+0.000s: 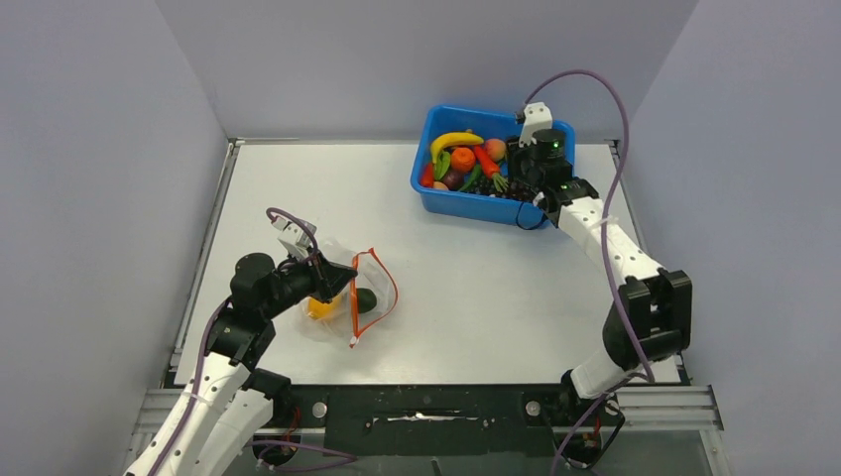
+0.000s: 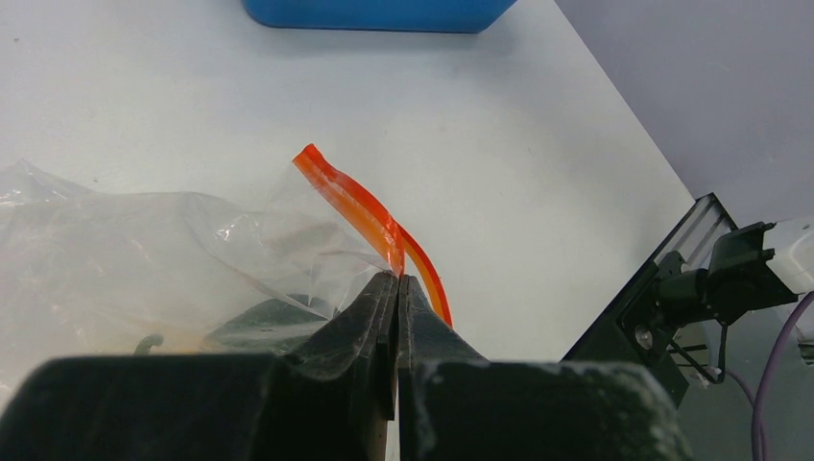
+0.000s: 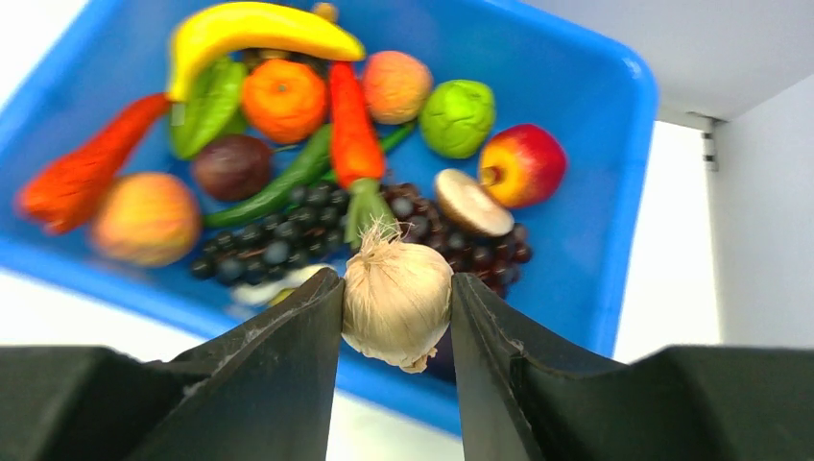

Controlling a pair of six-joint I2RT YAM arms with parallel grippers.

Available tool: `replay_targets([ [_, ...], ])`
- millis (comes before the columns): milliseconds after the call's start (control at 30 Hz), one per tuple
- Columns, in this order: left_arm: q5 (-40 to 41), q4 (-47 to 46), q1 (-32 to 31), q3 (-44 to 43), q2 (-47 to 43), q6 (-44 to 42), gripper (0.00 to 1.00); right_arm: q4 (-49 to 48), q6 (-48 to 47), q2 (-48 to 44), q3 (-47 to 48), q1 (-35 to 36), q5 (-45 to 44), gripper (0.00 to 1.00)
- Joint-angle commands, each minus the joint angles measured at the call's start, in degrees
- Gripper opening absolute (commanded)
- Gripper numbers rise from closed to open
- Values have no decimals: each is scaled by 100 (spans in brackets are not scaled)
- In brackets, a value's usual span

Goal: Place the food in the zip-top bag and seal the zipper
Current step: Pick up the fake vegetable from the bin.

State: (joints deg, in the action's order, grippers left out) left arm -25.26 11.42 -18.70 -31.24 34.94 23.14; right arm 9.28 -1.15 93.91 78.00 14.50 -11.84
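In the lower left of the overhead view, the left gripper (image 2: 396,280) is pinched fully closed on the mouth edge of the clear crinkly zip-top bag (image 2: 144,250). Its fingers meet right beside the orange-red zipper strip (image 2: 355,206), which curls upward off the white table (image 1: 476,288). The hold looks meant to keep the mouth lifted and gaping toward the centre of the frame, so that food can be dropped in. A yellow-orange toy piece (image 1: 319,307) lies inside the bag, and a dark green toy piece (image 1: 365,299) appears to sit at its mouth, within the loop of the strip. In the upper right, the right gripper (image 3: 395,279) is partly open, its two fingers clamped on either side of a pale papery toy garlic bulb (image 3: 394,312). The bulb hangs over the blue plastic bin (image 3: 634,144) of mixed toy produce, probably just picked and due to go across to the bag. No brand, label or writing can be read anywhere.
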Motion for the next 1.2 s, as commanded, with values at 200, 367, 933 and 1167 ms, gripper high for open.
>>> replay_targets([
  [200,129,-373,-3,-73,-44,82,0,-757,1266,-1867,-1332,387,1691,35],
  [367,404,-413,-2,-275,-7,418,0,-925,1758,-2413,-1786,463,2251,34],
  [933,350,-1563,-11,-337,465,769,0,-2182,3338,-2741,-2758,1976,2920,34],
  [1167,242,-1608,-11,-340,471,985,0,-2650,3747,-2052,-2616,2704,2926,37],
])
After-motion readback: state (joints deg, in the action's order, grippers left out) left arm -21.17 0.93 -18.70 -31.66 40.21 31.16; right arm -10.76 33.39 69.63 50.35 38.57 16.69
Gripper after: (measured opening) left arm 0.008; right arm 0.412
